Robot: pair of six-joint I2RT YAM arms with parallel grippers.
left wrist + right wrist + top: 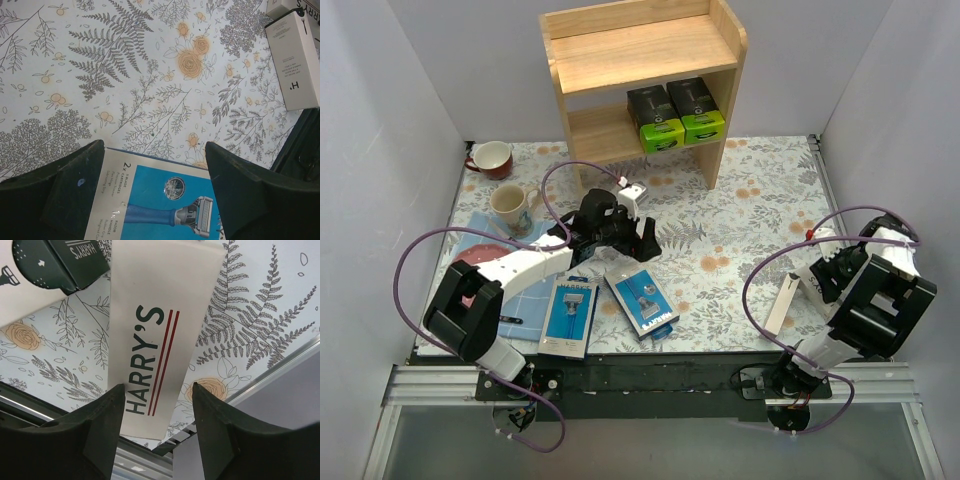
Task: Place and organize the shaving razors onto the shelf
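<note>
Two hands are busy at once. The right hand (pixel 157 386) is opening over a slim white box (pixel 155 325). Its fingers are beside the two long edges near one end, and the rest of the box runs out ahead of the fingertips. The left hand (pixel 154 146) is released, fingers spread wide. It hovers over a corner of a blue pack (pixel 165 200) lying flat on the counter (pixel 125 75), apparently without touching it.

The step in hand looks like setting the white box down on the counter; the shelf (pixel 640 55) stands well ahead of both hands. Held by one end, so long a box may swing or slip. When carried to the shelf, it is best moved slowly, kept level, and set square on a tier beside what is already there before the fingers let go. The left hand should centre over the blue pack rather than its corner before closing, since a flat pack offers little edge to pinch.

I count six razor packs:
- **Black boxes with lime ends:** two. The first black box (pixel 655 118) touches the second black box (pixel 696 110) on the shelf's lower tier.
- **Blue packs:** two. One is under the left hand, and the other blue pack (pixel 568 315) lies back toward that arm's base.
- **White boxes:** two. One lies under the opening right hand, and a second white box (pixel 282 6), only partly in frame, lies just beside it.

There is one shelf. Two mugs stand beyond the left hand's outer side, a red mug (pixel 492 158) and a patterned mug (pixel 510 205).
</note>
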